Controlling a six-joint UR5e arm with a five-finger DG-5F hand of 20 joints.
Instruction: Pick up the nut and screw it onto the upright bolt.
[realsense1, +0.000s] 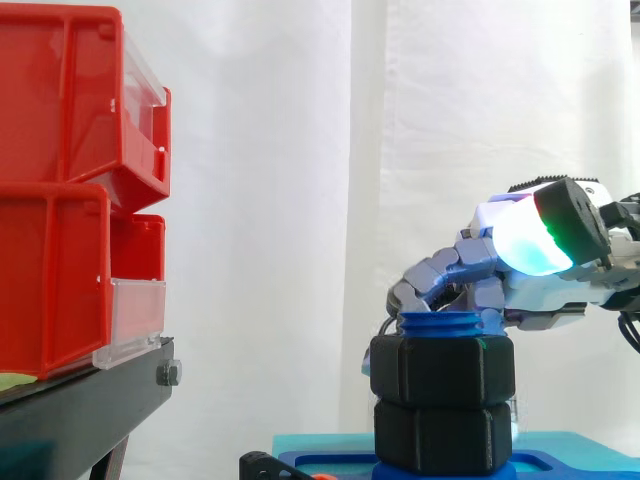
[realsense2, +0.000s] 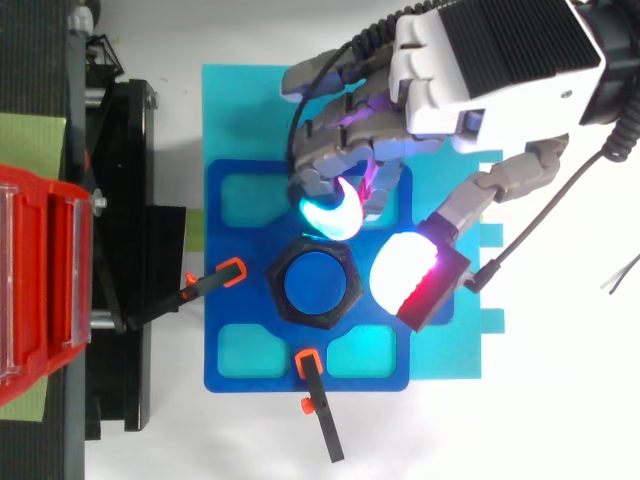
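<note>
White curtain backs the counter; red bins sit on a black stand; my robot hand hovers at the nut, whether gripping I cannot tell.

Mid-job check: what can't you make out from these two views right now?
- Side view: whether the hand touches the upper nut; nut and bolt top block the contact.
- Top view: lower nut, hidden under the upper nut.
- Side view: lower bolt thread, covered by both nuts.
</note>
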